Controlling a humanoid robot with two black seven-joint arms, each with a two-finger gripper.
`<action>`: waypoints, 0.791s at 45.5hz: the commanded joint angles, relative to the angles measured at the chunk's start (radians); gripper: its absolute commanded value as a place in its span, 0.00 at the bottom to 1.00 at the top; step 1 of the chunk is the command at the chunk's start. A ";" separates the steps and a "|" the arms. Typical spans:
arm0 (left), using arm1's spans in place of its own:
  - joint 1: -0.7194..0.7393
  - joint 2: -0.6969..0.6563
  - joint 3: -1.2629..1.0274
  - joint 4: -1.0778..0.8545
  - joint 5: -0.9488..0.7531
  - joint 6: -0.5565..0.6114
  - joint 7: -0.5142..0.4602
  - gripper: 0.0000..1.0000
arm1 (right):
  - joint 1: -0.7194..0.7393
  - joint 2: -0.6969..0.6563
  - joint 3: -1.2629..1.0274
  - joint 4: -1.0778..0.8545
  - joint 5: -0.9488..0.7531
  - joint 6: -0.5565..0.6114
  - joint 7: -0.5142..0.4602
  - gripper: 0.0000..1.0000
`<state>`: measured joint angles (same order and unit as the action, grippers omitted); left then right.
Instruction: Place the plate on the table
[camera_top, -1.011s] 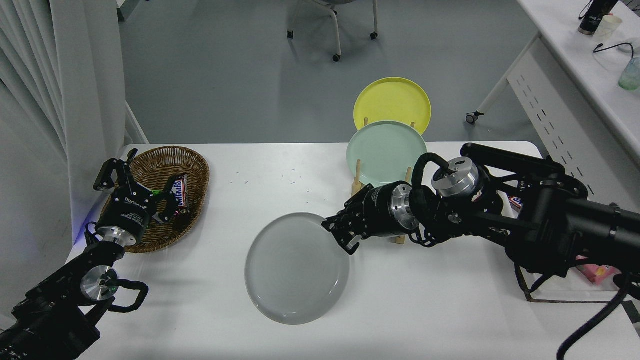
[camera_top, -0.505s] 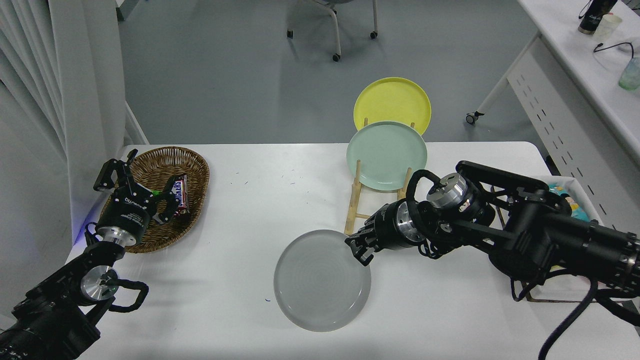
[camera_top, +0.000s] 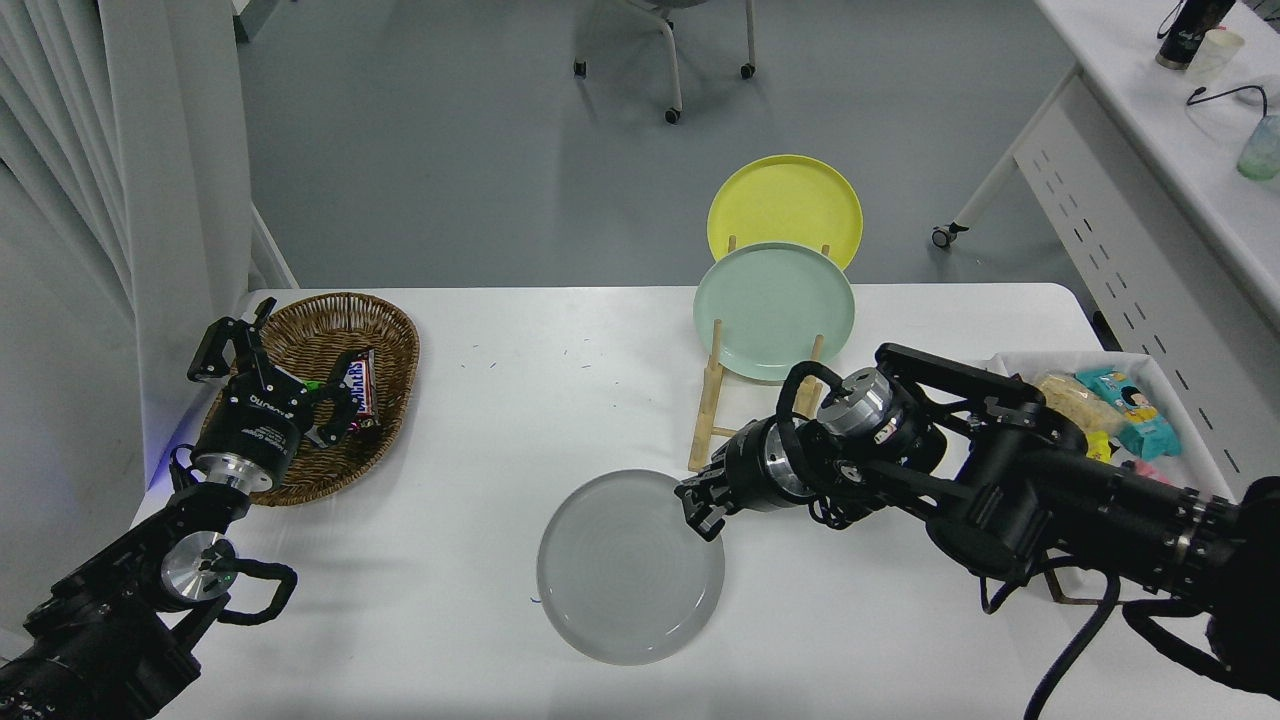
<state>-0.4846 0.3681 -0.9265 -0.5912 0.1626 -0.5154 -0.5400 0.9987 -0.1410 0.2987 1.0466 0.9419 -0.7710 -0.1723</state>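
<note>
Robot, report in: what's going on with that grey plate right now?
Right tool clamped on grey plate rim. Plate low over white table, touchdown unclear. Left tool parked over basket. Nothing in the way.

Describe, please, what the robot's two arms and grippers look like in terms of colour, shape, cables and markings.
Both arms are matte black with angular links and loops of black cable at the wrists. Each carries bright round silver metal discs at its joints. The left gripper has a cylindrical black body with white lettering, too small to read, above a silver collar. The right gripper ends in short black fingers behind a similar silver ring.
</note>
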 joint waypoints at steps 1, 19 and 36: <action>0.000 0.000 0.000 -0.001 0.000 0.000 0.000 0.98 | -0.006 0.034 0.020 -0.052 -0.032 0.010 -0.001 0.00; 0.000 0.000 0.000 0.001 0.000 0.000 0.000 0.98 | -0.022 0.047 0.037 -0.057 0.012 -0.030 -0.001 0.00; 0.000 0.000 0.000 0.001 0.000 0.000 0.000 0.98 | -0.038 0.063 0.057 -0.057 0.052 -0.036 -0.015 0.00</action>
<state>-0.4846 0.3681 -0.9265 -0.5909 0.1626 -0.5154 -0.5400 0.9676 -0.0880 0.3477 0.9938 0.9793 -0.8080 -0.1826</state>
